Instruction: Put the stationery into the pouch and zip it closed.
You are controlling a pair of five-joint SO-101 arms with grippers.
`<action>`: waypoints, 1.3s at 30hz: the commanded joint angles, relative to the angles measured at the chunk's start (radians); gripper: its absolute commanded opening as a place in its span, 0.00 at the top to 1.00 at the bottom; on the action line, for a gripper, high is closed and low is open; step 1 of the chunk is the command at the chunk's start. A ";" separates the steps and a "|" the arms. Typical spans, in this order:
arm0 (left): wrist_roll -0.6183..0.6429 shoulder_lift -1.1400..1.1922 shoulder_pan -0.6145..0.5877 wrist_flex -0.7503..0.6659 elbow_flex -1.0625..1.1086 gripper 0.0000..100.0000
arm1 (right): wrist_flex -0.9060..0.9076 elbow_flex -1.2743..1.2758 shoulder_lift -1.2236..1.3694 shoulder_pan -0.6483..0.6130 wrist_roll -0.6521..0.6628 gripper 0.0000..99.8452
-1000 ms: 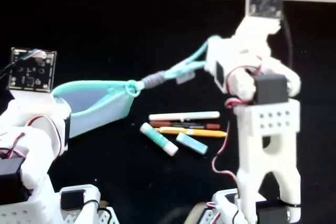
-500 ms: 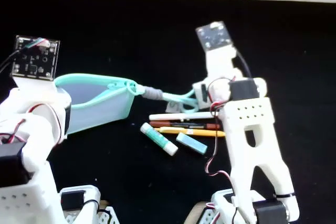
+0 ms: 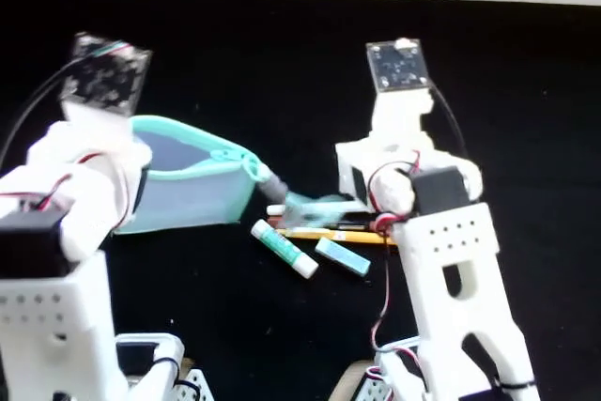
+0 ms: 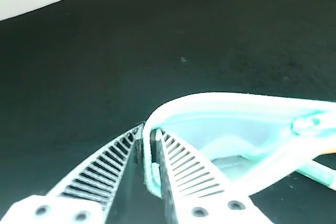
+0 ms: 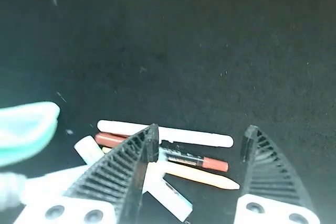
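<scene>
Pouch (image 3: pixel 188 190) was mint green, table (image 3: pixel 235 53) plain black; white pen (image 5: pixel 173 134), yellow pen (image 5: pixel 207 178) were each one colour, red-brown pen had a black middle, glue stick (image 3: pixel 285 249) green and white, eraser (image 3: pixel 342 257) pale blue.

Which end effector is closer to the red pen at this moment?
Right. The right end effector hangs open over the red pen. The left end effector is off to the side of the pens, shut on the rim of the pouch.
</scene>
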 commanded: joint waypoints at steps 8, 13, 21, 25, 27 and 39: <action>0.126 0.125 0.054 -0.002 -0.229 0.99 | 0.008 -0.030 -0.081 0.027 0.020 0.65; 0.133 0.131 0.119 0.020 -0.384 0.99 | 0.010 -0.024 -0.081 0.099 0.052 0.65; 0.169 0.127 0.124 0.002 -0.400 0.99 | 0.047 0.085 -0.082 0.140 0.150 0.65; 0.189 0.131 0.119 -0.006 -0.401 0.99 | 0.044 0.139 -0.082 0.139 0.180 0.65; 0.189 0.131 0.110 -0.017 -0.369 0.99 | 0.042 0.166 -0.082 0.139 0.189 0.65; 0.189 0.131 -0.008 -0.158 -0.096 0.99 | 0.165 0.360 -0.228 -0.039 0.344 0.65</action>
